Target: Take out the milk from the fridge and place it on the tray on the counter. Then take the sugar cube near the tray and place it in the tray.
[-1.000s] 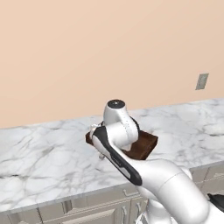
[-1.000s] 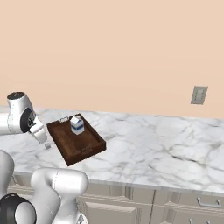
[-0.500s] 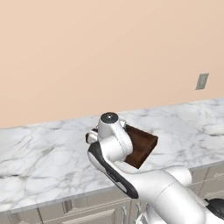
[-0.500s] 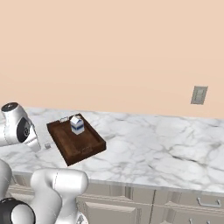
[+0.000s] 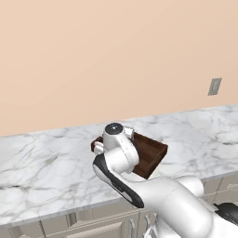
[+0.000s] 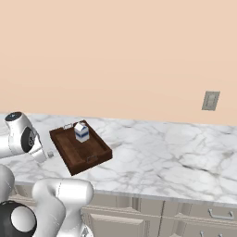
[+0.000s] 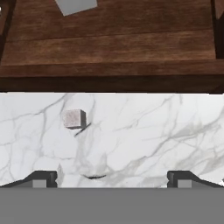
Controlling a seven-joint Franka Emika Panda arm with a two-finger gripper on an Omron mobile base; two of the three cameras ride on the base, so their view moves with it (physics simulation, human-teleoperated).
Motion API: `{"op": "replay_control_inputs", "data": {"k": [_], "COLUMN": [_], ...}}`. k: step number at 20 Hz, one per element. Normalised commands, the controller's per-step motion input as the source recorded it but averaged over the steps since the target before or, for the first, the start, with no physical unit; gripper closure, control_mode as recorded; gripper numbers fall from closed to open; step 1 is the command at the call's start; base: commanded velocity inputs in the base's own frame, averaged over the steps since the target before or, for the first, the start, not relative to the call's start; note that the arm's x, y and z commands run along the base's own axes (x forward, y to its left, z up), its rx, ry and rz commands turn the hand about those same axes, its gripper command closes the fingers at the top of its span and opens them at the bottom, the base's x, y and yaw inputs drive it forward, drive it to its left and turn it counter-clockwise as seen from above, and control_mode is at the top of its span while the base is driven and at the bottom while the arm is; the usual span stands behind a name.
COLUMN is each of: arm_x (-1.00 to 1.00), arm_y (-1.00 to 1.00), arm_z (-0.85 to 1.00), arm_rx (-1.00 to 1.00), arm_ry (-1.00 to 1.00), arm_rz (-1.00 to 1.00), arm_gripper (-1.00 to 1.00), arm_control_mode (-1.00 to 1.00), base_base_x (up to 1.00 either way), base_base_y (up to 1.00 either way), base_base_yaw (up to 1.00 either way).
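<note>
Hand point(image 7: 112, 177): fingers spread wide and holding nothing, poised over the marble just short of the tray's near rim.
Sugar cube point(image 7: 74, 118): on the desk point(image 6: 152, 157), close beside the tray, between the fingertips' line and the rim.
Tray point(image 6: 69, 157): on the desk, left of centre.
Milk point(image 6: 81, 132): upright in the tray's far part.
Change: the arm has swung lower and further left than a second ago; tray and milk unmoved.

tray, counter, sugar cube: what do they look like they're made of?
Tray: dark brown wood, matte, with plank grain lines visible in the hand view.
Counter: white marble or a look-alike, grey veins, smooth.
Sugar cube: off-white, slightly speckled faces, probably pressed sugar; too small to be sure.
</note>
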Motion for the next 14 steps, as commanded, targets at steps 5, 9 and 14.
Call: {"op": "replay_control_inputs", "data": {"k": [5,9,14], "arm_x": [0.29,0.04,0.01], "arm_y": [-0.02,-0.01,0.0], "arm_z": [-0.01,-0.02,-0.08], "arm_rx": [0.0,0.0,0.0], "arm_ry": [0.21,0.0,0.0], "arm_rz": [0.04,0.14,0.14], "arm_gripper": [-1.0,-1.0,-1.0], "arm_control_mode": [-1.0,-1.0,-1.0], "base_base_x": [0.0,0.0,0.0], "base_base_y": [0.0,0.0,0.0], "base_base_yaw": [0.0,0.0,0.0]}}
